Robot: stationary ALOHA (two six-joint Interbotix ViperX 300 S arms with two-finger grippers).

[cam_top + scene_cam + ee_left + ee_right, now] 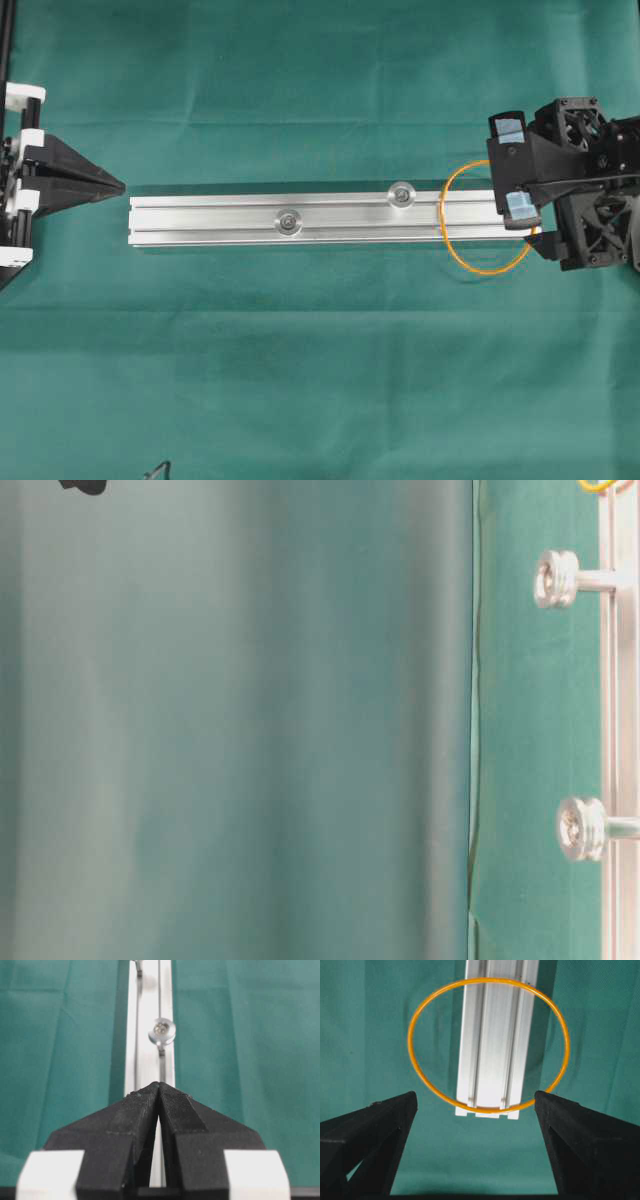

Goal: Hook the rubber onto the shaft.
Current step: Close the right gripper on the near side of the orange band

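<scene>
Right pincer (476,1105) spread wide, empty, above rubber (488,1045) draped over rail (300,218) end. One strand should be pinched cleanly. Left pincer (160,1087) closed, idle.

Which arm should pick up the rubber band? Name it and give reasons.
Right. Its gripper is open right over the rubber band draped on the rail's near end. The left gripper is shut, beyond the rail's far end.
</scene>
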